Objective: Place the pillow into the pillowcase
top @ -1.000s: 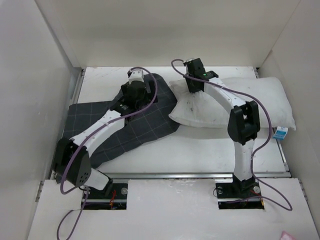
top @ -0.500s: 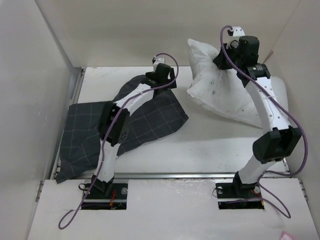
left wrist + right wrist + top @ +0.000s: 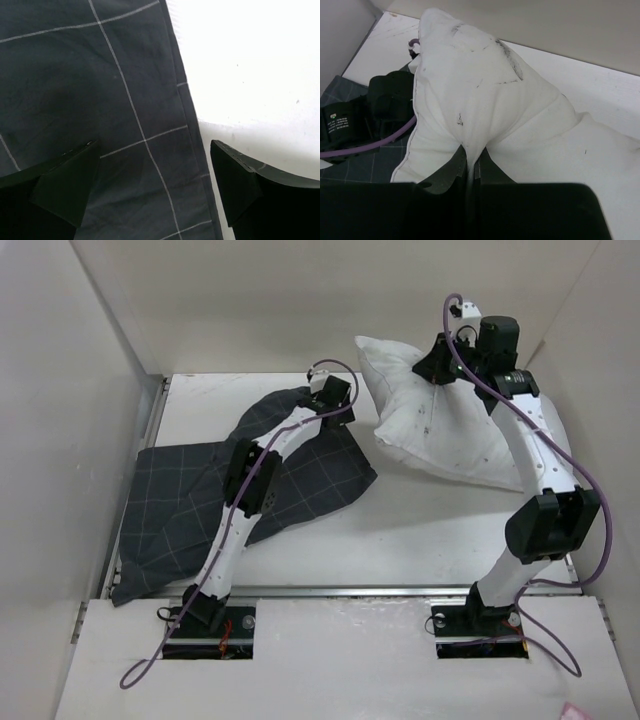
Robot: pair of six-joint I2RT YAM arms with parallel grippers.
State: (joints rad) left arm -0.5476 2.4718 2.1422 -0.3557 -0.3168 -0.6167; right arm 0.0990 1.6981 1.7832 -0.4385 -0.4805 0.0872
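Note:
The white pillow (image 3: 450,435) lies at the back right of the table, its left end raised off the surface. My right gripper (image 3: 441,358) is shut on a pinch of the pillow's fabric (image 3: 472,167), and the pillow (image 3: 485,95) bulges out on both sides of the jaws. The dark grid-checked pillowcase (image 3: 180,500) is spread flat on the left. My left gripper (image 3: 335,400) hovers open over the pillowcase's far right edge. In the left wrist view the gripper (image 3: 155,180) has one finger above the cloth (image 3: 100,90) and the other above bare table, the hem running between them.
White enclosure walls stand close on the left (image 3: 60,440), back and right. A metal rail (image 3: 350,590) runs along the table's front edge by the arm bases. The white table (image 3: 260,65) shows between pillowcase and pillow.
The right arm has lifted the pillow's left end off the table and swung it slightly right. The left arm has stretched out to the pillowcase's far right edge.

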